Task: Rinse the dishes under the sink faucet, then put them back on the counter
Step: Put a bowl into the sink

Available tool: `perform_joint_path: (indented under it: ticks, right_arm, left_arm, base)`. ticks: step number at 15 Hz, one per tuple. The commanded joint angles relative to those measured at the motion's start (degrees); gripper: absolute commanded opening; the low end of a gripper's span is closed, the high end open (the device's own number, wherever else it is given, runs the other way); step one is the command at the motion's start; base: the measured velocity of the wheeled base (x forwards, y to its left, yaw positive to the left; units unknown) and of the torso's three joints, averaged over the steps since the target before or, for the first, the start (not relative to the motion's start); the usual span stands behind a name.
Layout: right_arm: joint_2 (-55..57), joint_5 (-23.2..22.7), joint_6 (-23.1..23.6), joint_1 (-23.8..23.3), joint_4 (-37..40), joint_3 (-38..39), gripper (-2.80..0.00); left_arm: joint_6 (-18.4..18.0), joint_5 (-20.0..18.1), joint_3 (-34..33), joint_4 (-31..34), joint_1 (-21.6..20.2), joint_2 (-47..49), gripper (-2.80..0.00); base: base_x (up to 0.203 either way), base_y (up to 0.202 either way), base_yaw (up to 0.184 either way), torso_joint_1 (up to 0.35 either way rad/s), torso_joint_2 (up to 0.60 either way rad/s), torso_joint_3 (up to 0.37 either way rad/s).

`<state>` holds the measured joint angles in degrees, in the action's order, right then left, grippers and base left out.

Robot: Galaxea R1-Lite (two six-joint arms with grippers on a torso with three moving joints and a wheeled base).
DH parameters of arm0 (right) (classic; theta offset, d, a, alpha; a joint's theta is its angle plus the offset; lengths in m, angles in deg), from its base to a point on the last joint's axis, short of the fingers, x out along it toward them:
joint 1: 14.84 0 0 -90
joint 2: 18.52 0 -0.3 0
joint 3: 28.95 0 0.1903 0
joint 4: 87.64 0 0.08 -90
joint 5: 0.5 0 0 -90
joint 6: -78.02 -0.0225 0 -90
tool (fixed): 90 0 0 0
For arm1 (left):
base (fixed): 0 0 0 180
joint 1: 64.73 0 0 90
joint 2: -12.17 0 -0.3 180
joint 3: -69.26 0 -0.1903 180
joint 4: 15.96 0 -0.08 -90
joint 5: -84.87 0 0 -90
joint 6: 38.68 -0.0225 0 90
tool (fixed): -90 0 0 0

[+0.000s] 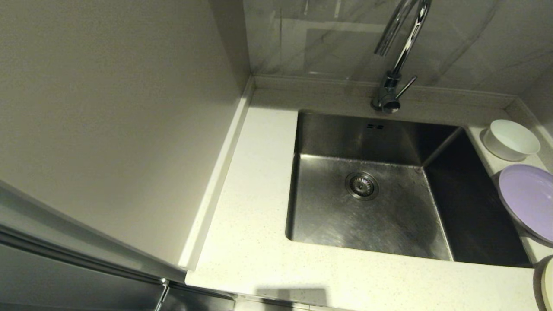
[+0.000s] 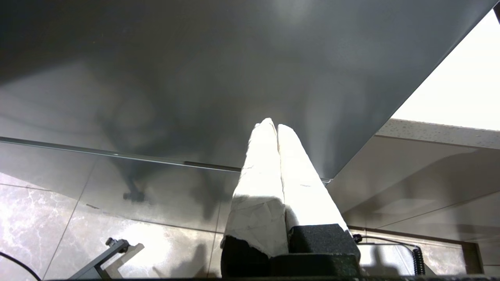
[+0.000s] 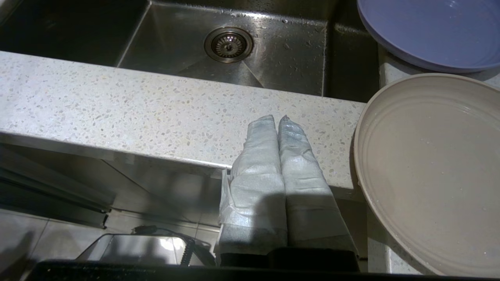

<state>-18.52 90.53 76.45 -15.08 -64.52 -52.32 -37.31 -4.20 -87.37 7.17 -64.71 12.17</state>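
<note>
1. Right tool (image 3: 278,119): fingers pressed together, empty, low before the counter (image 1: 242,224) front edge in the right wrist view.
2. Left tool (image 2: 273,125): fingers pressed together, empty, beside a grey panel (image 2: 195,78).
3. Sink (image 1: 367,216): right half of head view, empty; faucet (image 1: 395,65) at its top.
4. Dishes, right edge on counter: white bowl (image 1: 511,139), lilac plate (image 1: 529,198), cream plate (image 3: 433,171) lowest.

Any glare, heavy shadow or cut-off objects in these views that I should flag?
Head view: the sink has a right wall in deep shadow, and the cream plate is cut off at the frame edge. Left wrist view: the counter at upper right is overexposed. Right wrist view: unevenly lit.
</note>
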Motion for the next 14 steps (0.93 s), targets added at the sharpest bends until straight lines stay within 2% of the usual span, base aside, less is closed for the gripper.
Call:
perform_joint_path:
  ticks: [1, 6, 8, 10, 12, 14]
  right_arm:
    - [0.0, 0.0, 0.0, 0.0, 0.0, 0.0, -2.80]
    - [0.0, -0.6, 0.9, 0.1, 0.0, 0.0, -2.80]
    - [0.3, -0.6, 4.7, 0.0, -0.8, 0.0, -2.80]
    - [3.4, -0.5, 5.3, 0.0, -2.8, -0.9, -2.80]
    - [8.9, -0.4, 5.3, 0.0, -2.7, -6.2, -2.80]
    - [17.9, -0.5, 5.3, -0.2, 0.3, -16.9, -2.80]
  left_arm:
    - [0.0, 0.0, 0.0, 0.0, 0.0, -0.1, -2.80]
    - [0.0, 0.0, 0.0, 0.0, 0.0, -0.1, -2.80]
    - [0.0, 0.0, 0.0, 0.0, 0.0, -0.1, -2.80]
    - [0.0, 0.0, 0.0, 0.0, 0.0, -0.1, -2.80]
    - [0.0, 0.0, 0.0, 0.0, 0.0, -0.1, -2.80]
    - [0.0, 0.0, 0.0, 0.0, 0.0, -0.1, -2.80]
  base:
    - [0.000, 0.000, 0.000, 0.000, 0.00, 0.000]
    - [0.000, 0.000, 0.000, 0.000, 0.00, 0.000]
    - [0.000, 0.000, 0.000, 0.000, 0.00, 0.000]
    - [0.000, 0.000, 0.000, 0.000, 0.00, 0.000]
    - [0.000, 0.000, 0.000, 0.000, 0.00, 0.000]
    - [0.000, 0.000, 0.000, 0.000, 0.00, 0.000]
